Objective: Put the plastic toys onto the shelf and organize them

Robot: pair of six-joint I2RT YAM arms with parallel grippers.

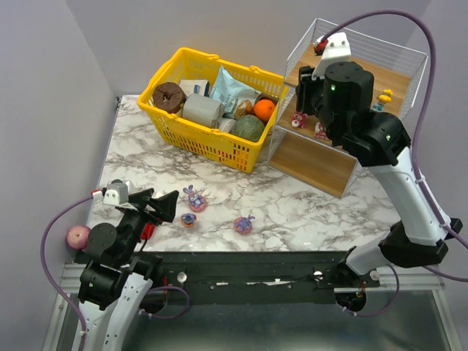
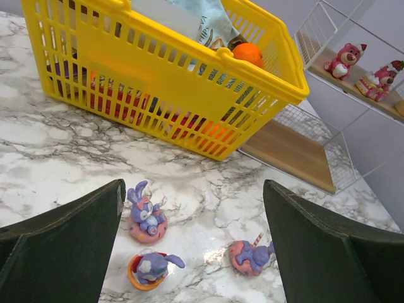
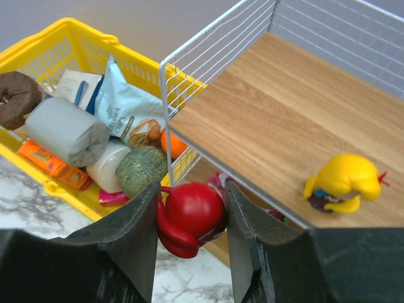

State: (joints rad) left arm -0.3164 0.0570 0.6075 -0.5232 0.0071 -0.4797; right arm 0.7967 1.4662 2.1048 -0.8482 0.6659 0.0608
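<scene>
Right arm point(image 1: 398, 179): black joints, white link shells, green LED.
Left arm point(image 1: 110, 281): same colours.
Cables point(image 1: 420, 29): purple.
Fingers point(image 2: 63, 246): dark matte wedges.

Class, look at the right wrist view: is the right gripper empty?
No, the right gripper is shut on a small red toy, which sits pinched between its two dark jaws.

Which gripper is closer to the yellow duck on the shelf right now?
Right. The right gripper, shut on a red toy, hangs at the shelf edge near the yellow duck. The left gripper is open over the table by the purple bunnies.
</scene>
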